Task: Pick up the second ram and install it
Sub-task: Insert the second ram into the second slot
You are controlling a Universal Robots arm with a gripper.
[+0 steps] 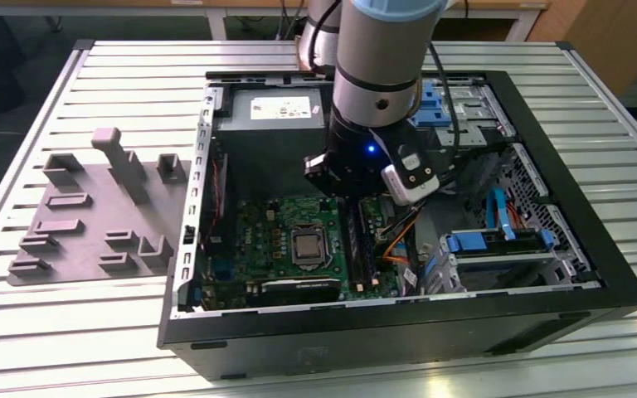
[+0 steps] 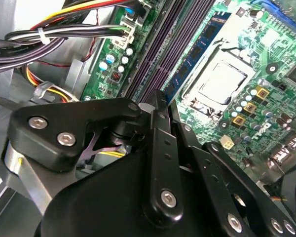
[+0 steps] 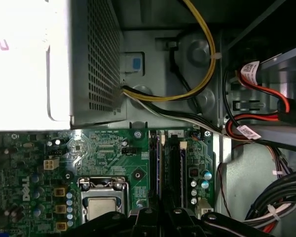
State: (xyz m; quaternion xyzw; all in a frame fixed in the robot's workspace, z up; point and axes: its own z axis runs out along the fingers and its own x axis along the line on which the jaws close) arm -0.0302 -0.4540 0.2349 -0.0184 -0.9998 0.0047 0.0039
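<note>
In the second wrist view the pincer (image 2: pixel 160 106) covers the near ends of the memory slots (image 2: pixel 155 54); it most likely grips a stick.

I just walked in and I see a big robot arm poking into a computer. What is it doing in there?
The arm has its end effector lowered inside the open computer case, right over the long memory slots on the green motherboard, beside the processor. A blue-green RAM stick already sits in a slot. The end effector is most likely holding something thin, probably a memory stick.
</note>
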